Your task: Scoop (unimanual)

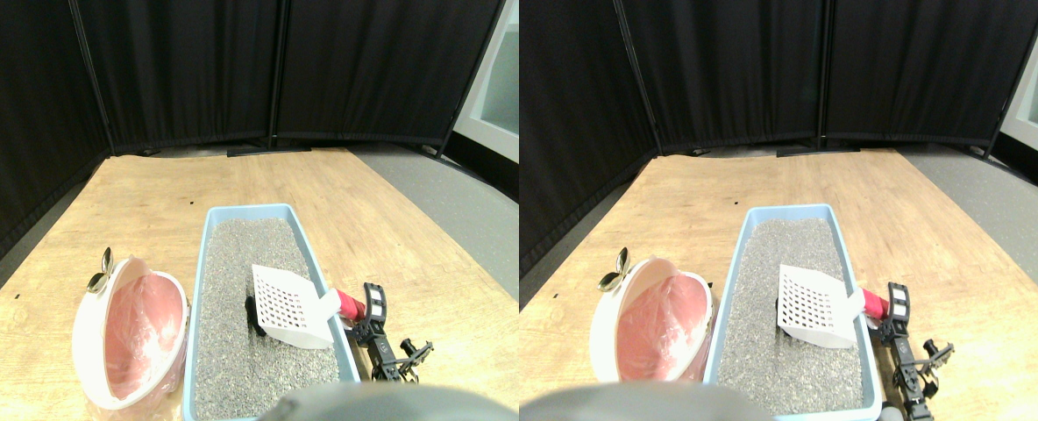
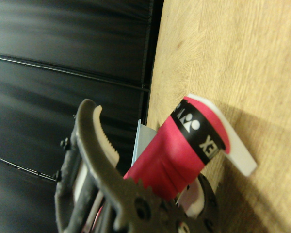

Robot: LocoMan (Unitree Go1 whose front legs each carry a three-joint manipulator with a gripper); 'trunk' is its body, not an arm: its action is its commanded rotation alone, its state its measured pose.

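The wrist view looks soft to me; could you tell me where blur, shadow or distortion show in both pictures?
Wrist view: the red handle and dark jaw frame are fairly sharp, the black curtain behind is streaked with blur, and the handle casts a soft shadow on the wood. Stereo pair view: even lighting, wide-angle bending of the board's edges, scoop and litter tray in focus.

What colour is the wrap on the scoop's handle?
Red, with a black band carrying white lettering, on the white slotted scoop's wrapped handle; the wrist view shows it best.

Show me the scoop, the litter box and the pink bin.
scoop (image 1: pixel 287 307), stereo pair view, on its white slotted blade.
litter box (image 1: pixel 252 210), stereo pair view, on its blue far rim.
pink bin (image 1: pixel 89 329), stereo pair view, on its white outer rim.
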